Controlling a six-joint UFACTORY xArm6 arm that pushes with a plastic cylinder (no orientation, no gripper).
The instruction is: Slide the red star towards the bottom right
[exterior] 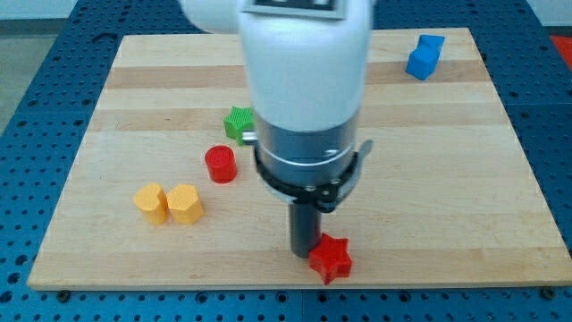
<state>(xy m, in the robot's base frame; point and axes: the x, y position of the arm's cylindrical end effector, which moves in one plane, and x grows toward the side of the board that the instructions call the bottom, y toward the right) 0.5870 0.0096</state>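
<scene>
The wooden table [447, 179] lay broad under me, and my own white and grey arm body [304, 98] hid much of its middle. I carried no claw at all, only a dark rod, so there was nothing to clench or release; my tip [305, 256] rested at the red star's upper left edge, touching it or very nearly so. The red star [331, 259] sat near the view's bottom edge, a little right of centre, already close to the table's lower rim.

That closeness was, as I judged it, the main concern: a push aimed too steeply downward could have sent the star off the table. The better course seemed a shallow line, mostly toward the view's right and only slightly down, with my tip kept behind the star's middle so it would not spin off one of its points.

The other blocks were well apart and no hindrance: the blue block [425, 56] at the top right, two yellow blocks [170, 203] side by side at the left, the red cylinder [220, 165], and the green star [239, 122] partly hidden behind my arm
</scene>
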